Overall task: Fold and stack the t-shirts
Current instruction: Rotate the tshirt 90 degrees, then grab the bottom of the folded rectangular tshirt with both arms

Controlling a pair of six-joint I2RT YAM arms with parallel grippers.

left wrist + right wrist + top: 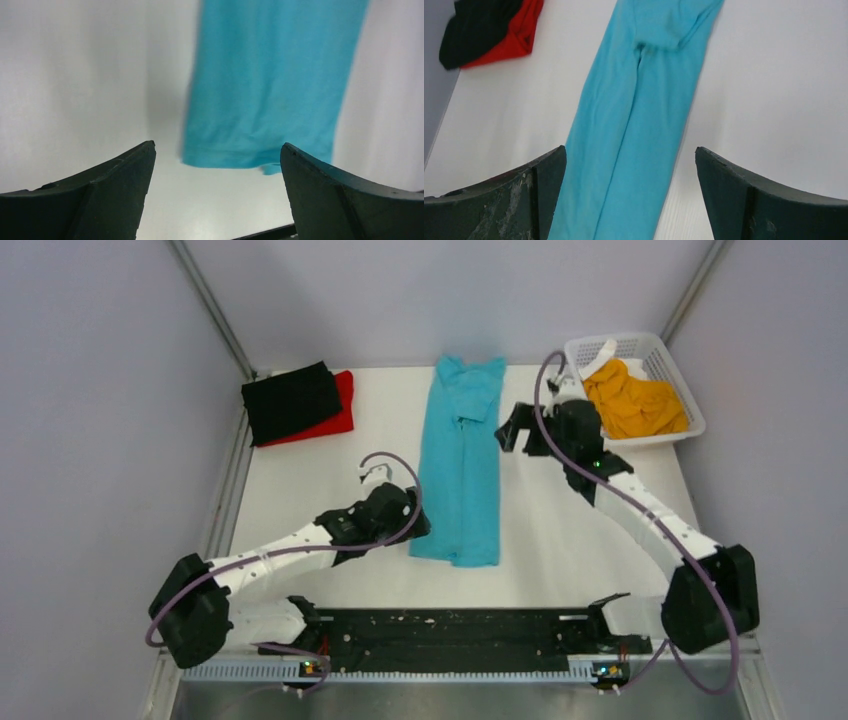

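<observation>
My left gripper (pixel 418 527) is hanging spread and empty beside the near hem of the turquoise-blue shirt (pixel 465 465), which is lying folded long mid-table. My right gripper (pixel 513 428), also spread, is hovering by its collar end. Beyond, the black shirt (pixel 290 400) is resting on the red shirt (pixel 342 415), and the orange-yellow shirt (pixel 632 400) is sitting in the basket (pixel 660 345).

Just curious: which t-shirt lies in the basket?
The orange-yellow cloth t-shirt, inside the white plastic mesh basket; the turquoise shirt, black shirt and red shirt lie on the table.

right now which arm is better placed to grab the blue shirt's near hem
The left arm; its jaws stand open facing the near hem of the turquoise shirt, while the right arm sits by the collar.
</observation>
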